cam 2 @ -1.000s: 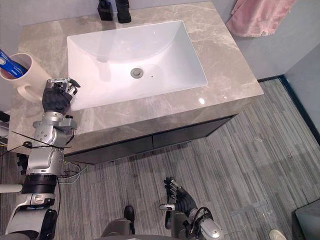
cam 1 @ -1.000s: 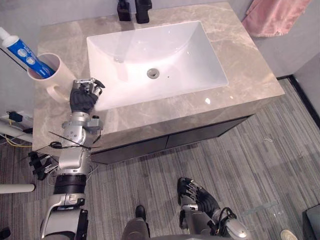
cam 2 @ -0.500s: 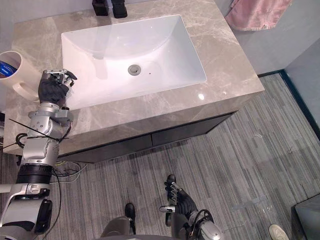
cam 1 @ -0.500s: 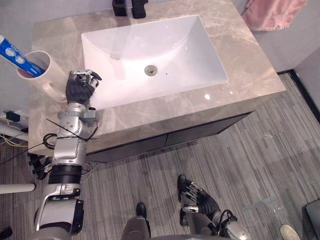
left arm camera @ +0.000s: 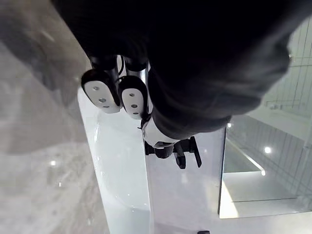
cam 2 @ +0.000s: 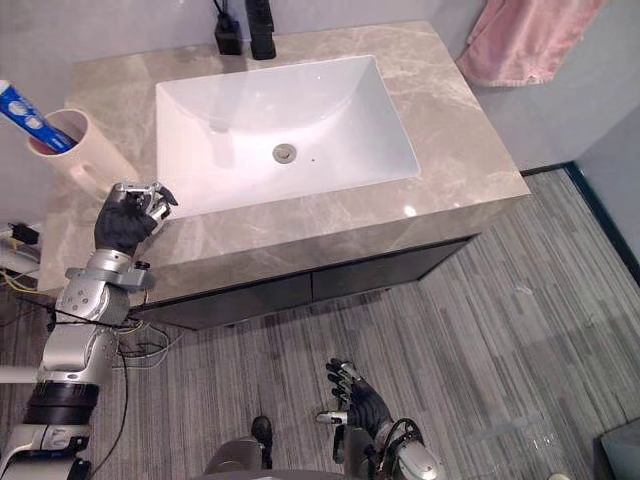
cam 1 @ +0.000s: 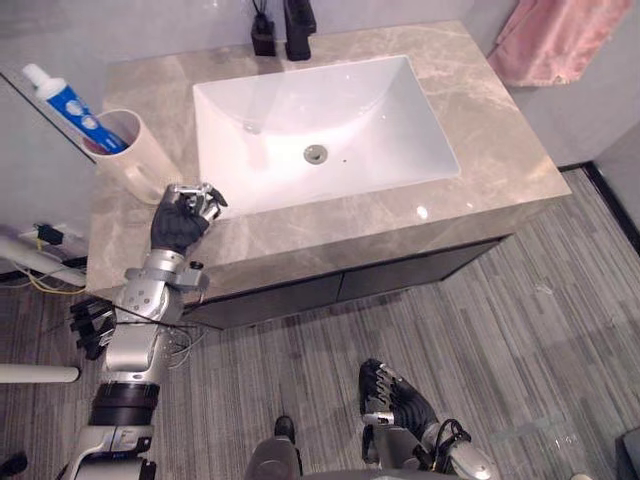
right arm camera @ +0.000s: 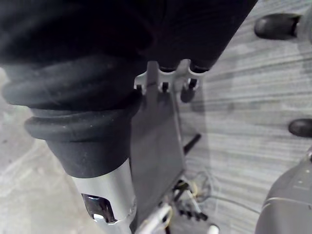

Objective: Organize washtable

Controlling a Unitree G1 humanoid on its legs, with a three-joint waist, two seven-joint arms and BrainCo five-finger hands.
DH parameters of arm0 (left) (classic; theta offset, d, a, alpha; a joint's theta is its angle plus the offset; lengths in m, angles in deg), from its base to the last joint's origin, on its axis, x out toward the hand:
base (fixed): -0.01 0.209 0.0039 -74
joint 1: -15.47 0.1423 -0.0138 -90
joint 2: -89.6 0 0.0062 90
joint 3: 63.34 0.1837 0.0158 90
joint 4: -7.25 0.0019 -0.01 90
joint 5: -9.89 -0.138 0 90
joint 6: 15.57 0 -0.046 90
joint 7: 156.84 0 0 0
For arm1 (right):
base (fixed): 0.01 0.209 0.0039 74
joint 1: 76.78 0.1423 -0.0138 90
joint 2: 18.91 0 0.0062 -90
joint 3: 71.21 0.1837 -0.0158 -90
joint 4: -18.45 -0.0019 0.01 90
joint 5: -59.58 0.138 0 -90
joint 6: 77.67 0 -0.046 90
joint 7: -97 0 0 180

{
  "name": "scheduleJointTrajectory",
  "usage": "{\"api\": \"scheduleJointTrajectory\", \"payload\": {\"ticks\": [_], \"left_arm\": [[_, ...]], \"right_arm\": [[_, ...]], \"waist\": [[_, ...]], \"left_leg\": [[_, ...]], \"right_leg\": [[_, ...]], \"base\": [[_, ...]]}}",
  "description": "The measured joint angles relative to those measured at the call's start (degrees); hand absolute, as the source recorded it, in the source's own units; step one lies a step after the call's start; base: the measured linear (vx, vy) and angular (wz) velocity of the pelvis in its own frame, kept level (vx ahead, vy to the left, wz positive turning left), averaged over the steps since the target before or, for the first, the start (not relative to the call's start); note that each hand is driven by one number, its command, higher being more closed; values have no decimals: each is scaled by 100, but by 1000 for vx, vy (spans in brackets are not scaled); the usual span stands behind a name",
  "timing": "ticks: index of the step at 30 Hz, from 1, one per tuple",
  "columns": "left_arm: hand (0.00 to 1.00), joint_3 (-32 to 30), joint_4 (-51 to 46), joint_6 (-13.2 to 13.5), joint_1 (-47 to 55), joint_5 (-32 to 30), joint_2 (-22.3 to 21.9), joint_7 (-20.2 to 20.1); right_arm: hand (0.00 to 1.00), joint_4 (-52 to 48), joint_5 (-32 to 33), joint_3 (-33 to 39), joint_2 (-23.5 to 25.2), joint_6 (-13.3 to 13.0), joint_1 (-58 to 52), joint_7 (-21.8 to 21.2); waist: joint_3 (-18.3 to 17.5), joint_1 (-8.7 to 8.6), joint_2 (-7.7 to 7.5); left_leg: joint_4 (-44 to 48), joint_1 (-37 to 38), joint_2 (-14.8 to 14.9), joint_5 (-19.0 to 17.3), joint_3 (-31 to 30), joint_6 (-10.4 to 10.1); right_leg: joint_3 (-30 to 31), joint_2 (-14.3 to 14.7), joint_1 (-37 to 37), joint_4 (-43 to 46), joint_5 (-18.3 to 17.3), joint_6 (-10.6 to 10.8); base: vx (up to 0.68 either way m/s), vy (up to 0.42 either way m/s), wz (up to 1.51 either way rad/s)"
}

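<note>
One grey-brown marble washtable [cam 1: 500,150] takes up most of the head views, standing on a grey striped floor [cam 1: 540,330]. Sunk in its top is a white rectangular basin [cam 1: 370,120]. A pink towel [cam 1: 560,40] hangs on the wall past the table's far right corner. At the table's left side stands a pale pink cup [cam 1: 140,165], with a blue and white toothpaste tube [cam 1: 70,105] leaning out of it to the left. The left hand [cam 1: 178,222] is over the front left of the marble, just in front of the cup and beside the basin's near left corner; its fingers are curled into the palm with nothing in them. The right hand [cam 1: 398,405] hangs low above the floor, well apart from the table, fingers loosely straight and empty. A black faucet [cam 1: 297,25] rises at the basin's far edge, a small black bottle with thin sticks just to its left, and a round metal drain [cam 1: 316,153] sits in the basin's bottom.
</note>
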Motion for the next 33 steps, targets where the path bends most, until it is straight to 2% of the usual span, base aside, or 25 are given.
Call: {"api": "scheduleJointTrajectory", "payload": {"ticks": [4,14,16,33], "left_arm": [[100,-62,-36,0,208,51,-77,5],[100,-419,21,1,288,57,-261,55],[100,-497,211,-1,279,47,-261,162],[100,-476,679,-23,-71,-23,-332,277]], "right_arm": [[0,179,-3,-1,-61,3,-2,-6],[0,224,-29,-6,-77,31,-40,-132],[0,224,-29,12,-88,35,-41,-132],[0,207,-26,39,-84,39,-49,-121]], "waist": [[-161,-1,90],[-322,-9,-11],[-323,-20,-10],[-324,-45,-37]], "left_leg": [[-12,46,5,10,-89,-3],[-2,67,-27,39,-136,24],[-3,57,-31,43,-135,17],[1,-126,-65,54,20,-3]], "right_leg": [[-90,-9,88,2,0,2],[-122,-83,161,0,-47,18],[-124,-75,148,0,-48,16],[30,-61,-140,2,72,18]], "base": [[6,35,12],[-18,27,3],[0,0,0],[9,27,-5]]}}
